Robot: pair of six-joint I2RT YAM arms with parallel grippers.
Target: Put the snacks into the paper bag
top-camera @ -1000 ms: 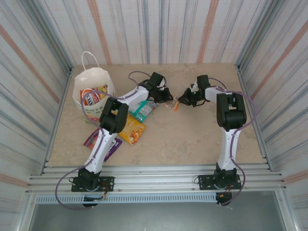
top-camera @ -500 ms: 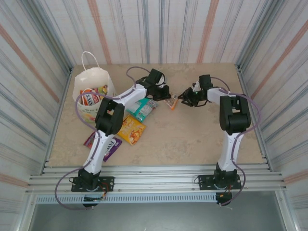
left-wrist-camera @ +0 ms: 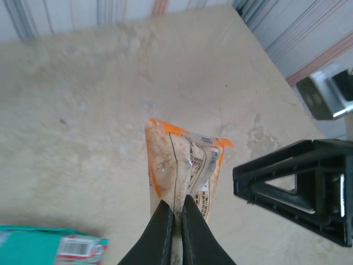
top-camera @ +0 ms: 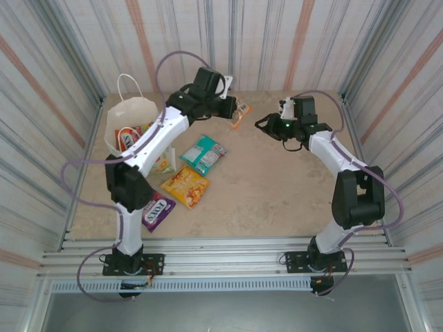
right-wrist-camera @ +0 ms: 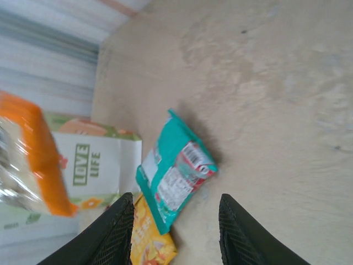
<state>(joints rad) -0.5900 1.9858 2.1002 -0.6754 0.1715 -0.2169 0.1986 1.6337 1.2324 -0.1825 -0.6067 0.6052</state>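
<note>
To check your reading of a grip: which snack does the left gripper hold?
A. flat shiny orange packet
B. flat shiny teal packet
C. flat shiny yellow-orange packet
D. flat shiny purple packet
A: the left gripper is shut on an edge of the flat shiny orange packet.

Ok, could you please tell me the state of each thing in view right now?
left gripper: shut on the orange packet.
right gripper: open, empty.
orange packet: pinched at one edge, off the table.
teal packet: lying flat on the table.
yellow-orange packet: lying flat on the table.
purple packet: lying flat on the table.
paper bag: upright, mouth open, red packet inside.
</note>
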